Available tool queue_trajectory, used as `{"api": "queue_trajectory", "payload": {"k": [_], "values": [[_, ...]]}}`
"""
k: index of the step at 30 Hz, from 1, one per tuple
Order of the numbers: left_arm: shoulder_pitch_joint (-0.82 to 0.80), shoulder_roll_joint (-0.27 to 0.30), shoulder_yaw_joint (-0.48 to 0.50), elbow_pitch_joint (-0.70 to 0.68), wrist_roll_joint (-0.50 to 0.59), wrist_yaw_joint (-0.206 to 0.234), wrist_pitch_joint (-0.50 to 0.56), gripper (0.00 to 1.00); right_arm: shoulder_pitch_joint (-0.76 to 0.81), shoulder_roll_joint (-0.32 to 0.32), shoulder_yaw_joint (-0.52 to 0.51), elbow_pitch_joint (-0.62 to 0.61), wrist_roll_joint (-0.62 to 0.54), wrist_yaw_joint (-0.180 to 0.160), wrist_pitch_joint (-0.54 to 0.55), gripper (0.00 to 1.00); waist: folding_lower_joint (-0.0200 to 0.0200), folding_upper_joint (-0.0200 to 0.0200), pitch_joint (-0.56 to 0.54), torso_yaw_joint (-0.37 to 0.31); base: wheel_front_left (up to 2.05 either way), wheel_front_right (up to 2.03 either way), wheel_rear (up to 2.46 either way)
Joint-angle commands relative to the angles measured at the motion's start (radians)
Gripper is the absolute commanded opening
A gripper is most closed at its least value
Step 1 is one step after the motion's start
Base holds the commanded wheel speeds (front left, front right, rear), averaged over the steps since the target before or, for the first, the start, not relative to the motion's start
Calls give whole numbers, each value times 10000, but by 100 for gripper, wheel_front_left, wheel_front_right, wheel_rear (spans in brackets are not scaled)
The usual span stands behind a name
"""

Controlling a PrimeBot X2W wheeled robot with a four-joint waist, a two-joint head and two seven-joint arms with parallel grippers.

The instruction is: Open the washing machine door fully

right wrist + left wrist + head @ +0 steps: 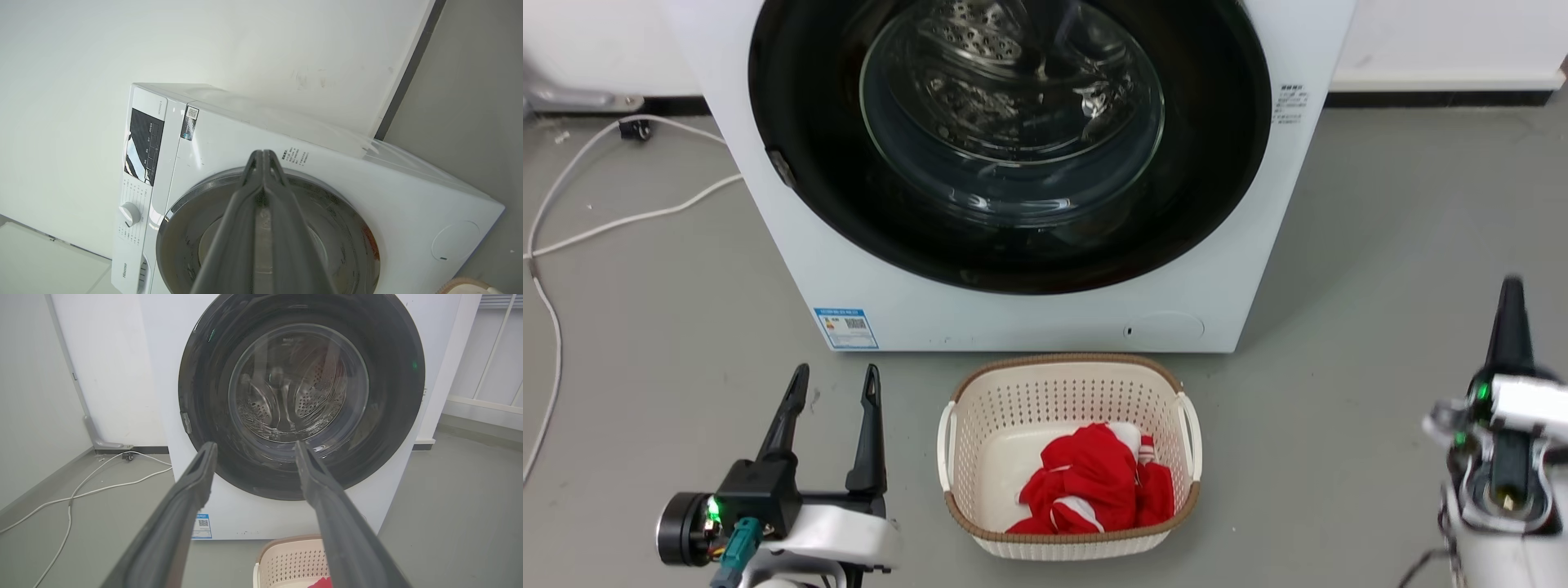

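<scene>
The big round glossy black washing machine door [1010, 139] with its glass bowl sits shut, flat on the front of the white boxy washing machine [1013, 322], facing the robot. The left gripper [836, 380] hangs low, fingers spread, pointing at the machine. The right gripper [1512, 287] points the same way, fingers pressed together on nothing.

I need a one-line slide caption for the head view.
Closed washing machine door; open left tool and right tool low on either side of a laundry basket holding red clothing.

Laundry room: washing machine [1029, 327], laundry basket [1068, 408].
</scene>
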Motion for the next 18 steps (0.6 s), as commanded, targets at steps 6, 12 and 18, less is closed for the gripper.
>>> {"api": "queue_trajectory", "payload": {"k": [6,12,18], "values": [[-562,21,191,-193,-68,-147,-25,100,-2379,-304,-495,1055,1136,0,1277,0,0,0,939,54,0,0,0],[-1197,13,236,-334,-126,-301,-25,100,-4600,-958,-748,2511,1499,0,2408,0,0,0,1709,256,0,0,0],[-1663,-2,243,-570,-220,-404,-25,100,-6990,-1561,-513,4254,1123,0,3367,0,0,0,2429,400,0,0,0]]}}
